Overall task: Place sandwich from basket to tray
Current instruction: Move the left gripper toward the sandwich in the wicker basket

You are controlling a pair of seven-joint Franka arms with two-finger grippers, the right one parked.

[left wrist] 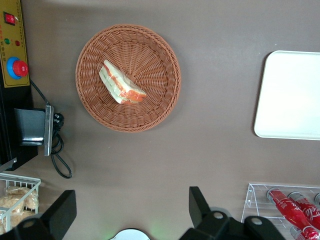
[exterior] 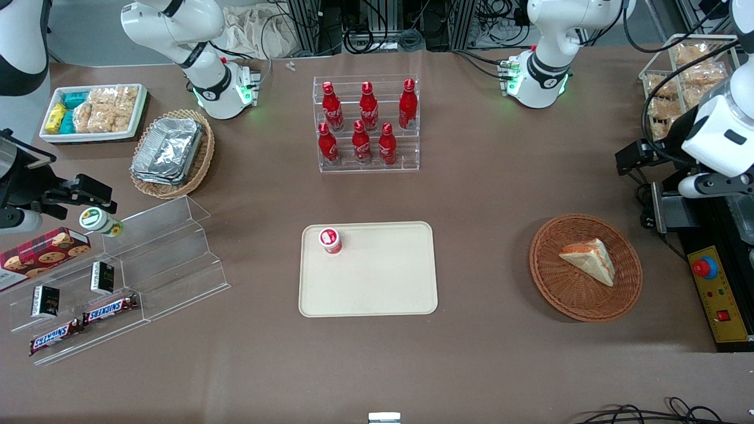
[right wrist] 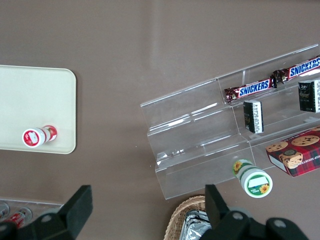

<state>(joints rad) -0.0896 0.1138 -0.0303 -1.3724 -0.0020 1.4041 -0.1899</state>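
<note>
Evidently I held the gripper (left wrist: 131, 212) high above the counter (exterior: 489, 194), fingers (left wrist: 199, 202) spread and empty, so the sandwich (left wrist: 121, 84) in the basket (left wrist: 160, 65) stayed framed for descent.

The front view looks steeply down on the whole table, while the left wrist view looks straight down from high up past its gripper (left wrist: 132, 210), fingers spread, sharing the basket (exterior: 624, 294) (left wrist: 165, 95) and tray (exterior: 377, 294) (left wrist: 295, 105); the right wrist view shares the tray (right wrist: 30, 100).
</note>
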